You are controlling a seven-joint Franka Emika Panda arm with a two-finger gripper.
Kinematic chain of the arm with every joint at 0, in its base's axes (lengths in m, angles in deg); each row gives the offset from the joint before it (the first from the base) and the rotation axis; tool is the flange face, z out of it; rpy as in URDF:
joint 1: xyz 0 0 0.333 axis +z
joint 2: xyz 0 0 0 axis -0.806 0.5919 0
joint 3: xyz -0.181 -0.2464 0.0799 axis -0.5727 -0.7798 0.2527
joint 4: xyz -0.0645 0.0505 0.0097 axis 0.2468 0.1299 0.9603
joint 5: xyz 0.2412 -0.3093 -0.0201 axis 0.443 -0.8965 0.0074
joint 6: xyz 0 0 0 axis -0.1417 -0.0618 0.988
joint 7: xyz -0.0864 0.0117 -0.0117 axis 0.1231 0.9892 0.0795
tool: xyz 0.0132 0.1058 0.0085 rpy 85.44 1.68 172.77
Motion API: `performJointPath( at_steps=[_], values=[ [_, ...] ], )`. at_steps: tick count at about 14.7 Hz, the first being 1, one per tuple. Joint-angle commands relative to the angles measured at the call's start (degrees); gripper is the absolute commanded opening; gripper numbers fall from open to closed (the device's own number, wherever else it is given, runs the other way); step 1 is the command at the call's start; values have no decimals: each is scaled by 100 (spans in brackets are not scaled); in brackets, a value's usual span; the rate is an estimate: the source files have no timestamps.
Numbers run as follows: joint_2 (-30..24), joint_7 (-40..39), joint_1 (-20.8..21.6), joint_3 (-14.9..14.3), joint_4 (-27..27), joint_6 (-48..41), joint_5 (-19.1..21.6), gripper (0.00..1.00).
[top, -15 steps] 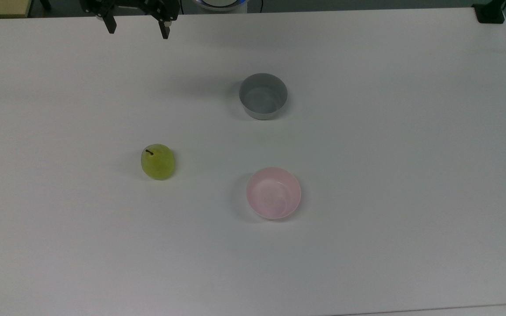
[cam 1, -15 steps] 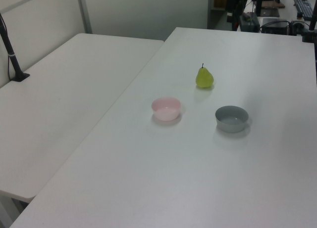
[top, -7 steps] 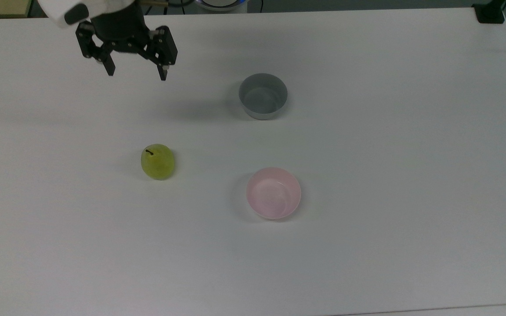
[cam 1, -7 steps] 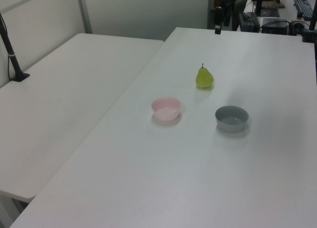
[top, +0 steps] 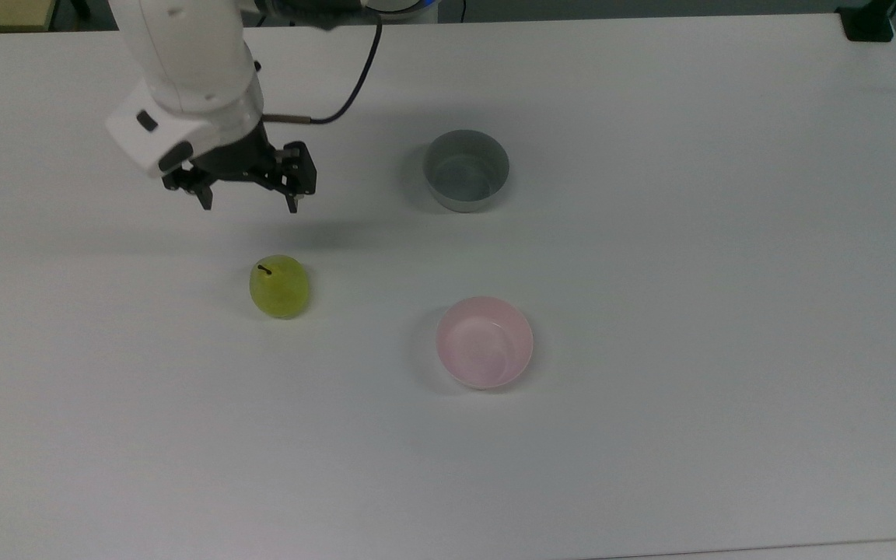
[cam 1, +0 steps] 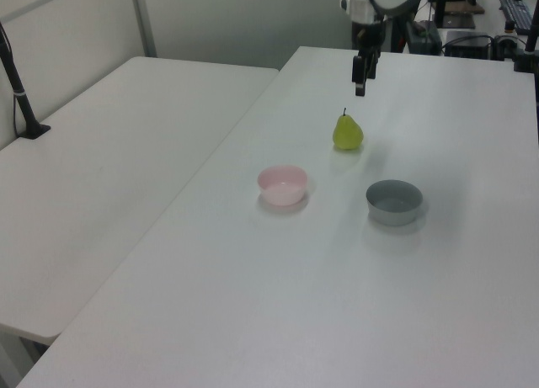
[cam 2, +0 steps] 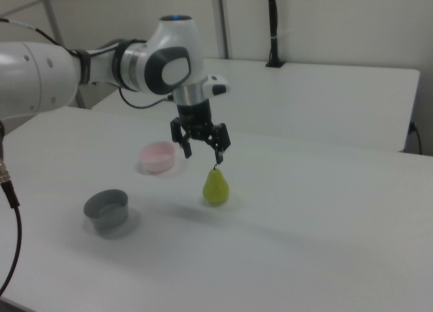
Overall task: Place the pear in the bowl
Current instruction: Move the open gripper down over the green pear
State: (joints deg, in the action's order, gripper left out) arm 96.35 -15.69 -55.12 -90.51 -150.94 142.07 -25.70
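Starting with the containers, reading across the top view: the grey bowl [top: 466, 169] sits toward the back of the white table [top: 650, 233], straight-walled and deeper, with nothing inside it. Nearer the camera and slightly to the top view's right of it is the bowl [top: 484, 342], pale pink and shallow, and its inside is bare too. In the right view the order flips: the grey bowl [cam 2: 106, 210] is at the right view's left front, the pink bowl [cam 2: 157, 156] further back, both holding nothing.

Now the pear [top: 279, 285]. It stands upright on the table, stem up, well to the top view's left of both bowls and touching neither. In the left view the pear [cam 1: 347, 132] is behind the pink bowl [cam 1: 282, 185] and the grey bowl [cam 1: 393, 201].

And the gripper [top: 249, 204]: fingers spread wide apart, gripping nothing, pointing down. In the top view it hangs above the table just beyond the pear, a little to the top view's left of it, clearly not touching. In the right view the gripper [cam 2: 201, 154] is up in the air over the pear [cam 2: 216, 187], one dark fingertip [cam 2: 218, 159] showing just above the stem, the fruit below the fingers rather than between them.
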Motion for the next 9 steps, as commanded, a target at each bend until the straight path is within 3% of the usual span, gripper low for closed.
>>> performJointPath(
  at_steps=[1,4,9],
  values=[
    [379,-169,132,-21,68,238,-156,100],
    [800,-143,194,-21,68,836,-174,100],
    [1038,-160,229,-13,59,1179,-359,100]
  ],
)
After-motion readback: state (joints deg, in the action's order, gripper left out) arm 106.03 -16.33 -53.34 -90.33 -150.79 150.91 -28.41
